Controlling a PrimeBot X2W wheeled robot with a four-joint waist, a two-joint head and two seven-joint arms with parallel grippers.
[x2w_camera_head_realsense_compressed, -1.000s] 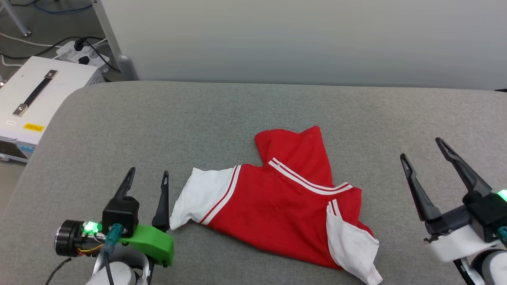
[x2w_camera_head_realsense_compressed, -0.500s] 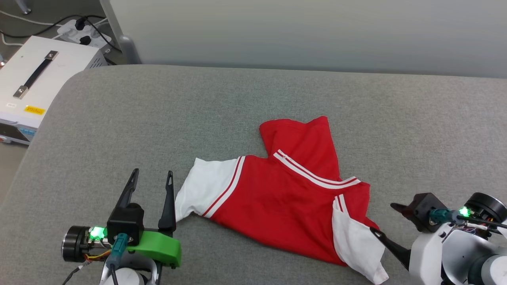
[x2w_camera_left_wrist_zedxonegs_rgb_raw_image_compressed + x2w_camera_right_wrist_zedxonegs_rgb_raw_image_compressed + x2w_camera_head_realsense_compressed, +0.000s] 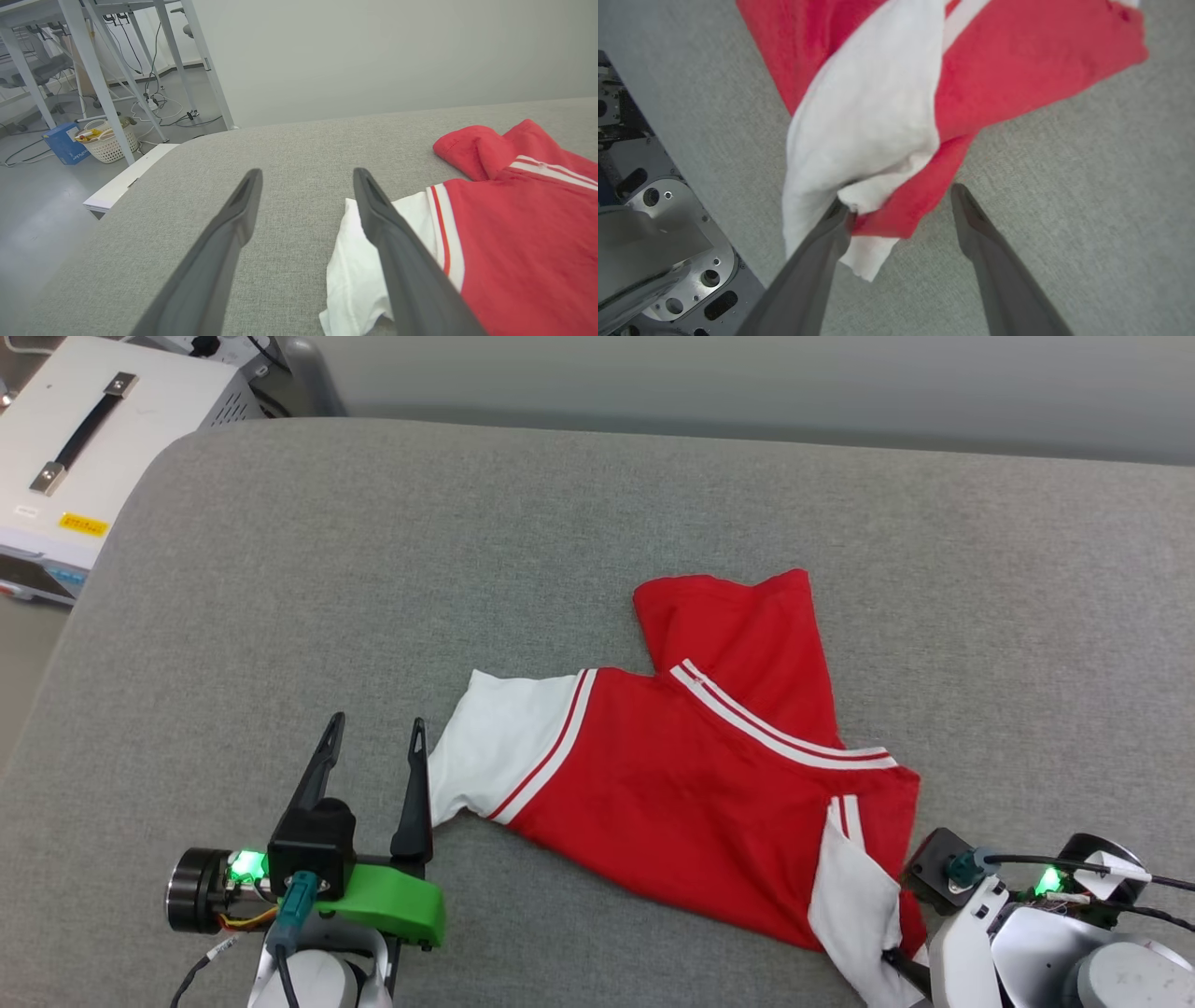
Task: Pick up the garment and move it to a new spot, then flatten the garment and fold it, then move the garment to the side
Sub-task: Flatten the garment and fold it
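Note:
The garment (image 3: pixel 691 784) is a red T-shirt with white sleeves and striped trim, lying crumpled on the grey table (image 3: pixel 373 569). My left gripper (image 3: pixel 376 723) stands open just left of the white left sleeve (image 3: pixel 359 275); its right finger is beside the sleeve's edge. In the left wrist view my left gripper (image 3: pixel 307 176) holds nothing. My right gripper (image 3: pixel 900 198) is open at the near right corner of the garment (image 3: pixel 1017 70). A red hem corner lies between its fingers. Its left finger touches the white right sleeve (image 3: pixel 859 116).
A white box with a black handle (image 3: pixel 93 429) stands beyond the table's far left corner. Table legs, a basket (image 3: pixel 110 142) and a blue box (image 3: pixel 63 144) are on the floor to the left. The robot's metal base (image 3: pixel 644 242) lies below the table's near edge.
The head camera has tilted down. My right gripper swung from upright at the right side down to the garment's near right corner. The left gripper kept its place.

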